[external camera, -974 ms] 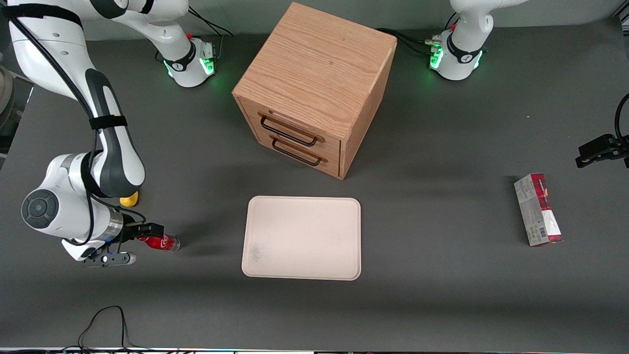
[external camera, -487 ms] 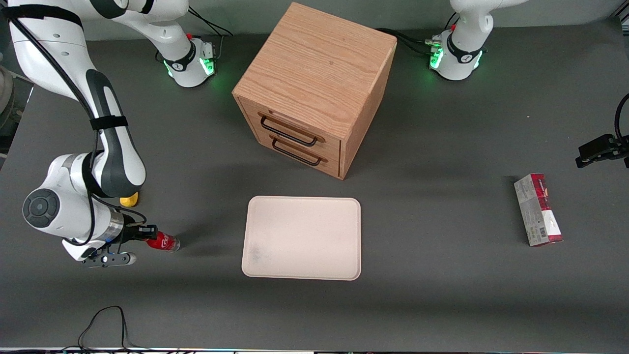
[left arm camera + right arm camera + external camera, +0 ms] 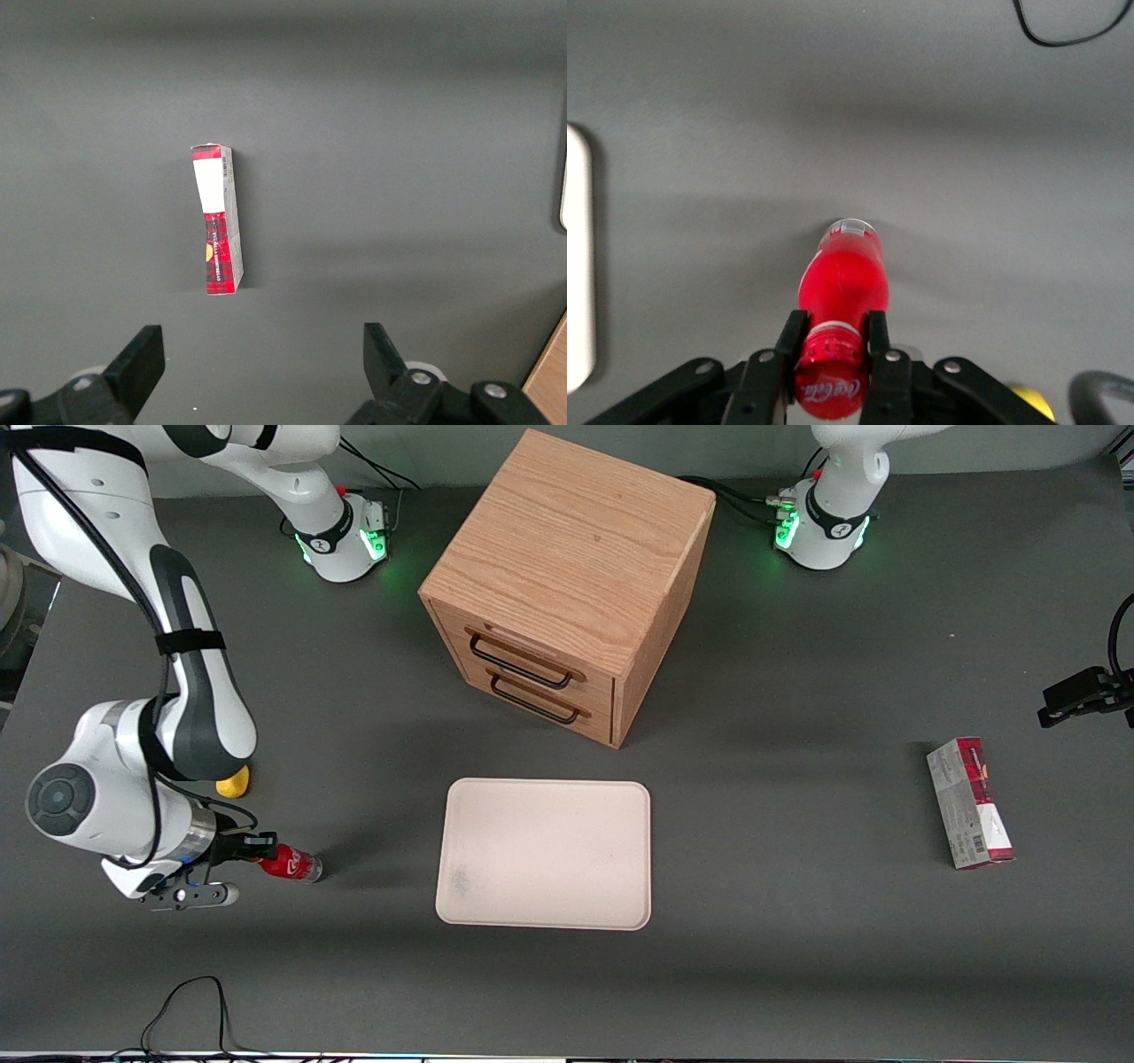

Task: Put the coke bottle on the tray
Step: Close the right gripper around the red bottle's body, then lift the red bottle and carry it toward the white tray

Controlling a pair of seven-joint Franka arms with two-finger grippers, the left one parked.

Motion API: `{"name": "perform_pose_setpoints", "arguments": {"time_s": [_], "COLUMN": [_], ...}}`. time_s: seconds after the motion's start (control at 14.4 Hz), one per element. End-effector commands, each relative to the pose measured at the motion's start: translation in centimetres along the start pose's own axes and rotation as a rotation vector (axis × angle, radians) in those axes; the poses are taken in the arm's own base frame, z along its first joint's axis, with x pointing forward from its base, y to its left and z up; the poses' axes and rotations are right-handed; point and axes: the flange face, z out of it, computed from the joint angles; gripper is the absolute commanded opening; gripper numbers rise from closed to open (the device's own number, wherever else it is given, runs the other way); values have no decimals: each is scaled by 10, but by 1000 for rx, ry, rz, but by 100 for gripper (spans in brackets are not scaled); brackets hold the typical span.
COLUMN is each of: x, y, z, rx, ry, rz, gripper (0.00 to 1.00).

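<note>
Low over desk (image 3: 797,974), end effector (image 3: 833,341) pinching coke bottle (image 3: 842,283) at neck, just under cap. Bottle upright, clear base away from fingers, toward desk. Tray well apart, bare. Yellow lump (image 3: 234,782) near, farther from front camera.

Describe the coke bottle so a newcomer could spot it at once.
Start at the cream tray in front of the wooden drawer cabinet, then look toward the working arm's end of the table. The coke bottle is there, its neck between the tool's fingers. It is red with white lettering, unlike the yellow lump nearby.
</note>
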Motion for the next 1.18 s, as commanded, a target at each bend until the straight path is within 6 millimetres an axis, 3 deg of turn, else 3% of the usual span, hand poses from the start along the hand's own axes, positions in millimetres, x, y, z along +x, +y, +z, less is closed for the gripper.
{"name": "perform_pose_setpoints", "arguments": {"time_s": [0.0, 0.28, 0.35, 0.49, 0.56, 0.77, 0.83, 0.97, 1.11], "x": [-2, -19, -23, -26, -27, -31, -30, -22, -11], "y": [-7, -32, -43, -69, -92, -175, -201, -248, -276], "z": [-94, -191, -207, -220, -224, -221, -211, -176, -144], "rx": [11, 28, 38, 64, 86, 81, 63, 84, 86], "ry": [-33, -39, -24, -1, 14, 58, 72, 76, 109], "rz": [-2, -46, -67, -99, -96, -65, -82, -119, -139], "gripper": [0, 2, 2, 5, 5, 5, 8, 12, 12]}}
